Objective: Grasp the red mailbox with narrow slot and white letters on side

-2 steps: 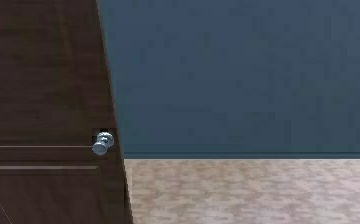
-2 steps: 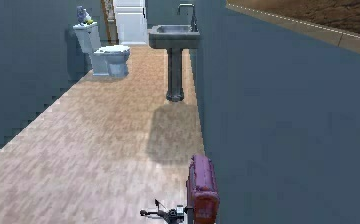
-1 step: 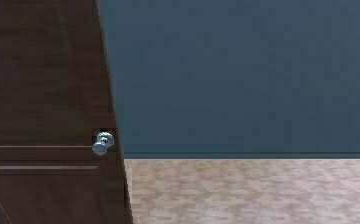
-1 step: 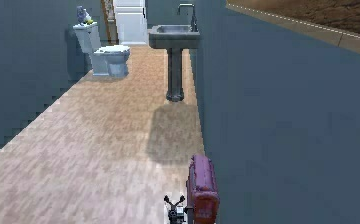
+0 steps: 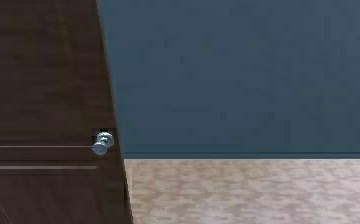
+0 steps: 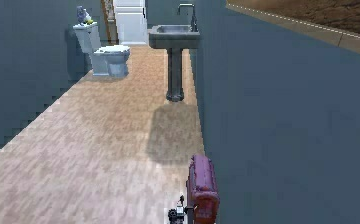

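Mailbox [image 6: 202, 187] is the dark red box on the floor [image 6: 98, 140] against the blue wall [image 6: 278, 120], low in your arm side view, gripper [image 6: 177, 212] close by it, though you can't tell its jaw state or whether it's holding anything.

A dark tool [image 6: 176, 213] beside small white, black-marked squares [image 6: 181, 204].

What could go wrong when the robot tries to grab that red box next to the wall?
1. The dark red box stands on the floor close to the blue wall, so the gripper might tip it or scrape the wall.
2. Whether the gripper is lined up with the box can't be told, so it could miss.
3. A dark door looms close ahead, so driving forward may bump it.
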Motion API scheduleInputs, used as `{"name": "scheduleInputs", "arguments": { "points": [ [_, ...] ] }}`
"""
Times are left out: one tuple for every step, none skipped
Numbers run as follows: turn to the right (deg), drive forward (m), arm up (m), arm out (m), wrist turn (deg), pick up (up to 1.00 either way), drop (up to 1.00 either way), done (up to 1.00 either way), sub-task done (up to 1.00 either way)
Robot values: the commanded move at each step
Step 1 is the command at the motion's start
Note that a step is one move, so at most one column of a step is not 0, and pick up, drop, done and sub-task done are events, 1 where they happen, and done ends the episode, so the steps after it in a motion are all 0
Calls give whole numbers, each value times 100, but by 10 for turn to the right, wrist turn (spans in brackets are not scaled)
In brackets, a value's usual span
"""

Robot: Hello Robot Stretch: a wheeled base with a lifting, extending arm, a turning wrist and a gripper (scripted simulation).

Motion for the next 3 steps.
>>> {"name": "scheduleInputs", "arguments": {
  "points": [
    [0, 0, 0, 0, 0, 100, 0, 0, 0],
    [0, 0, 10, 0, 0, 0, 0, 0, 0],
    [0, 0, 0, 0, 0, 0, 0, 100, 0]
  ]
}}
